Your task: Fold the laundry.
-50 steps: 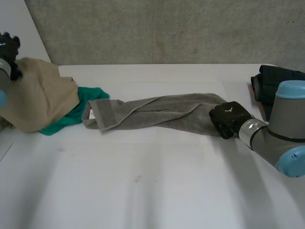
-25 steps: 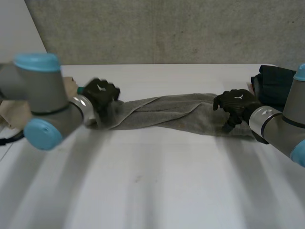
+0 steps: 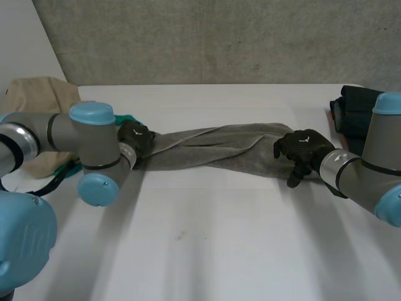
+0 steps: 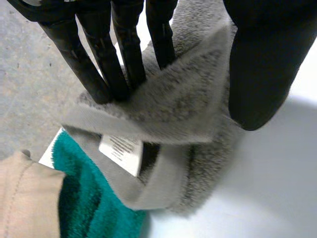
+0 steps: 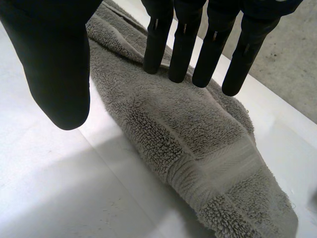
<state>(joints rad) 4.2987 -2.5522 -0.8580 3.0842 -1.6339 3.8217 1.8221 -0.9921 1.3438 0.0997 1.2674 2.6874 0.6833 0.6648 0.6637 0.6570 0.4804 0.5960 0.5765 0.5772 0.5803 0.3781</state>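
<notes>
Nearest you, the bare tabletop point(image 3: 200, 251) is taking up the lower part of the head view; across the middle of that frame the grey towel point(image 3: 213, 147) is lying in a long, bunched band, running from left of centre to right of centre.

Your left hand point(image 3: 135, 139) is sitting on the towel's left end; at the wrist its fingers point(image 4: 124, 54) are reaching out straight and touching a raised fold, with the thumb point(image 4: 252, 74) standing apart on the fold's other side, so the hand is lying open and clamping nothing.

Your right hand point(image 3: 302, 147) is sitting at the right end; its fingers point(image 5: 183, 44) are stretching straight over the terry and its thumb point(image 5: 57, 64) is hanging over bare tabletop, so it is gripping nothing either.

I am judging two risks: the band is lying in several layers, so closing on the top one alone would lift it twisted; and beyond the left fingertips the white label point(image 4: 121, 151) is lying against a teal cloth point(image 4: 94, 198), which a deep grasp could drag along.

Farther back, a beige cloth point(image 3: 41, 94) is lying upper left; a dark garment point(image 3: 357, 110) is sitting at the right edge, where a wide swing could snag it.
</notes>
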